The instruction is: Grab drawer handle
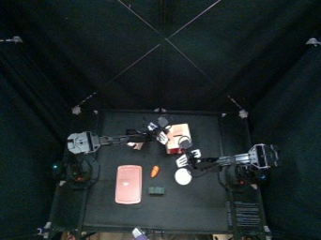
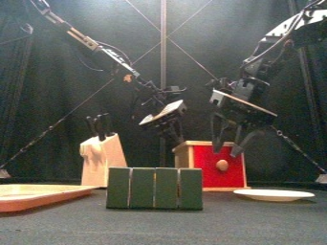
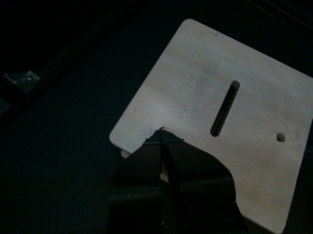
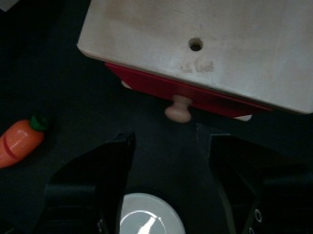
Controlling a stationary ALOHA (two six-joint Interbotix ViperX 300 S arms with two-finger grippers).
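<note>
The right gripper, jaws spread, hovers just short of the drawer; its knob handle lies at twelve o'clock, centered between them. Left gripper: state unclear.

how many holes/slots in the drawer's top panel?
2 visible. The drawer top shows one long slot near its middle and one small round hole toward an edge; the right wrist view shows that round hole too. Parts outside view could hide more.

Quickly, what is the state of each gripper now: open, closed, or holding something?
Left gripper: cannot be told.
Right gripper: open, holding nothing, near the drawer knob.
</note>
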